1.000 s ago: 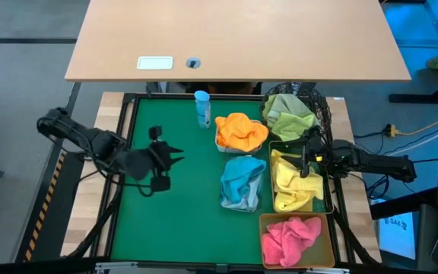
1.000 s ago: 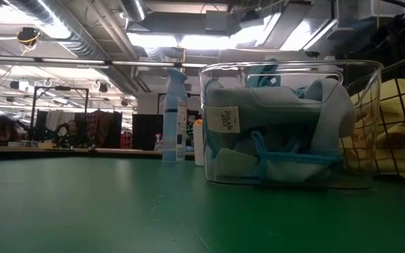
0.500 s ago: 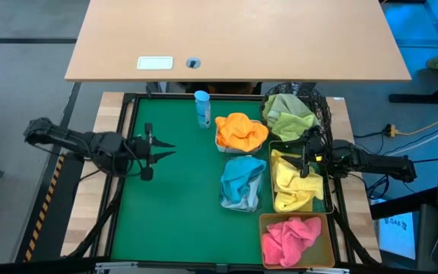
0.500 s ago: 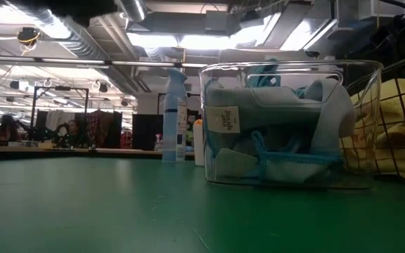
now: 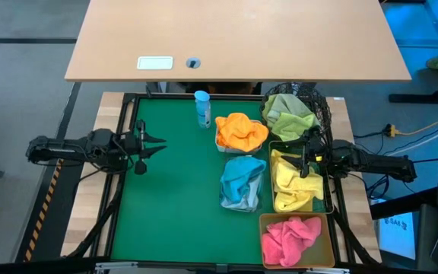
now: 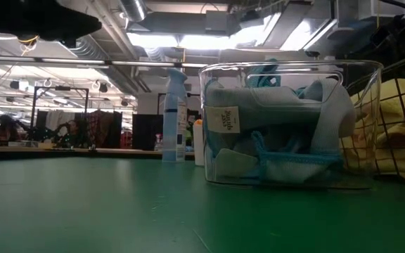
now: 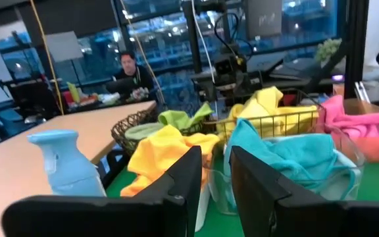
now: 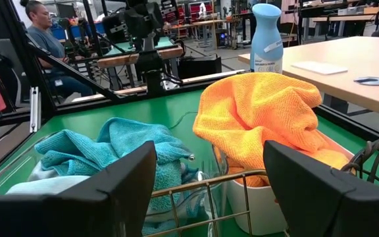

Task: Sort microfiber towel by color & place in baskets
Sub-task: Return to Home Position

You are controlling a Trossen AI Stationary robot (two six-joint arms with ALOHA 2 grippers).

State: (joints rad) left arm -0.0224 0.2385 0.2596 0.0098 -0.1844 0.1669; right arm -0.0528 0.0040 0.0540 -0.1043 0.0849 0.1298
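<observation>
The microfiber towels lie sorted in the baskets on the table's right half. Orange ones (image 5: 241, 131) fill the white tub and light green ones (image 5: 289, 114) the black mesh basket. Teal ones (image 5: 242, 183) are in the clear tub (image 6: 280, 126). Yellow ones (image 5: 295, 181) are in the rectangular wire basket, pink ones (image 5: 290, 237) in the amber tub. My left gripper (image 5: 161, 144) hangs level at the table's left edge, pointing at the baskets; a narrow gap shows between its fingers (image 7: 217, 164) with nothing in it. My right gripper (image 5: 301, 156) stands wide open (image 8: 209, 158) over the wire basket's far end, holding nothing.
A blue spray bottle (image 5: 202, 108) stands upright near the far edge, left of the white tub. The bare green mat (image 5: 173, 213) stretches over the table's left and near parts. A tan desk (image 5: 234, 38) lies beyond the far edge. A person (image 7: 129, 66) sits in the room behind.
My left gripper has drawn back toward the table's left edge and a little toward the far edge, sinking lower. It has come up from a downward tilt to level. Its arm now shows at the low view's top left. No towel has moved.
</observation>
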